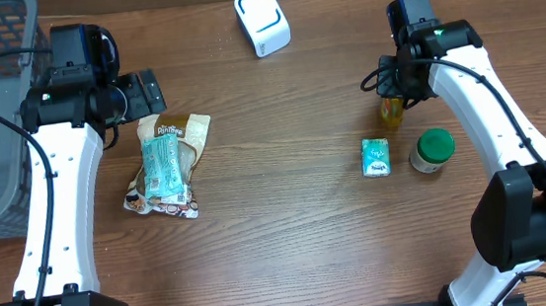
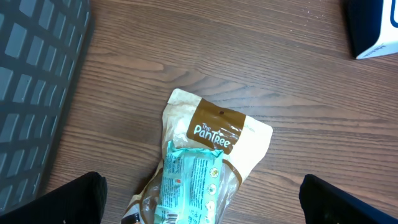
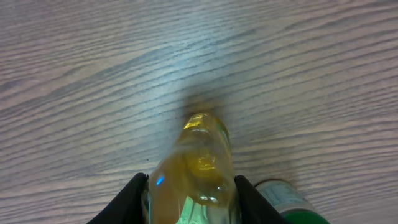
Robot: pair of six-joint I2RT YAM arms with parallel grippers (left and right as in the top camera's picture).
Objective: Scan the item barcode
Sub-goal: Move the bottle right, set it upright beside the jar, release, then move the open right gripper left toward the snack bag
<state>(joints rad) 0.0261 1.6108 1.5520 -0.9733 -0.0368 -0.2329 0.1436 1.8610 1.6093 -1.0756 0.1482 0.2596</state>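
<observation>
My right gripper (image 3: pixel 191 190) is clamped around a yellow bottle (image 3: pixel 200 158), fingers snug on both sides. It's just beside the green-lidded jar (image 1: pixel 433 151) and the teal box (image 1: pixel 376 157). Honestly can't tell if it's off the table (image 1: pixel 291 241). The scanner (image 1: pixel 262 20) sits well apart at the far edge. My left gripper (image 2: pixel 202 202) hangs spread wide over the PanTree bag (image 2: pixel 214 134).
</observation>
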